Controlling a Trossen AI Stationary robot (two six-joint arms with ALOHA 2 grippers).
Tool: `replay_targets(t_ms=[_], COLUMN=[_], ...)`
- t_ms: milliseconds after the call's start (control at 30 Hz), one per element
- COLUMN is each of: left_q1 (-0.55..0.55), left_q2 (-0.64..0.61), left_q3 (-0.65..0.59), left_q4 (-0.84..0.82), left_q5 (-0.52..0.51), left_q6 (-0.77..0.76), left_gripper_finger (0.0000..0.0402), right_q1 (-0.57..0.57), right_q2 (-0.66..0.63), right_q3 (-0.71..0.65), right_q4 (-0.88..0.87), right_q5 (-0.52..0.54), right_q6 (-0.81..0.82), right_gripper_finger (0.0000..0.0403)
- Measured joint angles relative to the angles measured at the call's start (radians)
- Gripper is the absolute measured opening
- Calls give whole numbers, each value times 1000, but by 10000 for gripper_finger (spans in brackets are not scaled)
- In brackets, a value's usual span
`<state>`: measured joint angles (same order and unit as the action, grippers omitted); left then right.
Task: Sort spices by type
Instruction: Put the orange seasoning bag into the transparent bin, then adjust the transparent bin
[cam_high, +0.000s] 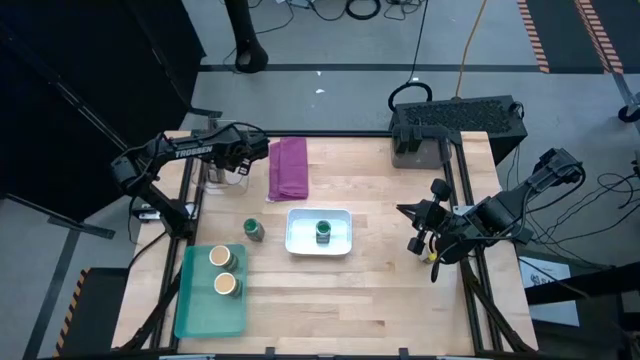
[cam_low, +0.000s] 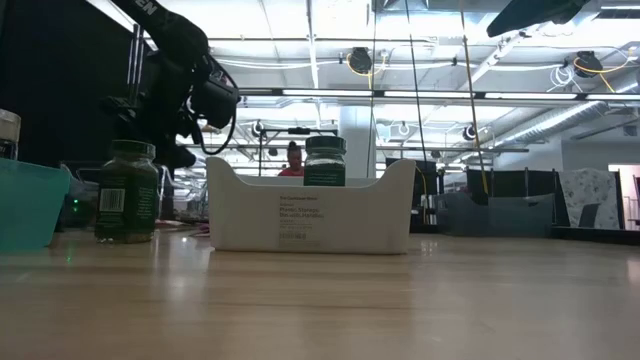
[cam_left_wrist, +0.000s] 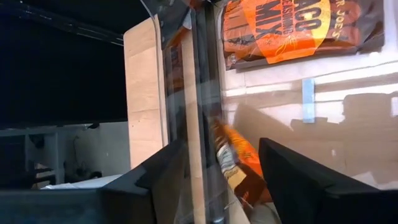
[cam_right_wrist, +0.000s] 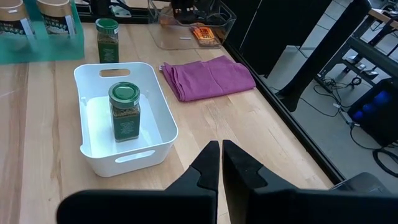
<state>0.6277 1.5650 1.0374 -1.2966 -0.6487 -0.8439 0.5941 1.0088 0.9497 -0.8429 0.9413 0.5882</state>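
I have the left gripper (cam_high: 238, 158) at the far left corner of the counter (cam_high: 380, 290), reaching into a clear bin (cam_right_wrist: 186, 38). Its fingers (cam_left_wrist: 305, 180) stand apart, with an orange packet (cam_left_wrist: 239, 165) lying between them in the bin; I cannot tell whether they touch it. A second orange packet (cam_left_wrist: 298, 28) lies flat farther along the bin floor. The right gripper (cam_right_wrist: 221, 165) waits at the counter's right edge, its fingers closed on nothing.

One green-lidded jar (cam_high: 323, 231) stands upright inside the white tray (cam_high: 300, 243) at the middle of the counter. The other green-lidded jar (cam_high: 254, 230) stands on the wood just left of that tray. Two tan-lidded jars (cam_high: 220, 257) stand in the teal tray (cam_high: 205, 315) at the near left. The purple cloth (cam_high: 289, 167) lies folded beyond the white tray.
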Motion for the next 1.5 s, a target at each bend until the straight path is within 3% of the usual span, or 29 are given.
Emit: replay_targets(t_ms=[300,867,967,1133,1200,1267,1367,1500], left_q1=[0,-68,-123,-237,-275,-303,-305,-248], left_q2=[-1,-5,-6,-6,-6,-6,-6,0], left_q3=[4,153,174,188,188,188,188,189], left_q4=[-98,-185,-202,-103,14,130,246,255], left_q5=[-11,-32,23,269,378,417,419,410], left_q6=[14,48,109,268,347,404,437,409], left_gripper_finger=[215,215,215,208,191,162,100,13], right_q1=[0,0,0,0,0,0,0,0], right_q2=[0,0,0,0,0,0,0,0], right_q3=[0,0,0,0,0,0,0,0], right_q4=[0,-1,-12,-16,-16,-16,-16,-16], right_q5=[0,1,0,0,0,0,3,3], right_q6=[-5,-17,-17,-17,-17,-17,-17,-17], right_gripper_finger=[0,0,0,0,0,0,0,0])
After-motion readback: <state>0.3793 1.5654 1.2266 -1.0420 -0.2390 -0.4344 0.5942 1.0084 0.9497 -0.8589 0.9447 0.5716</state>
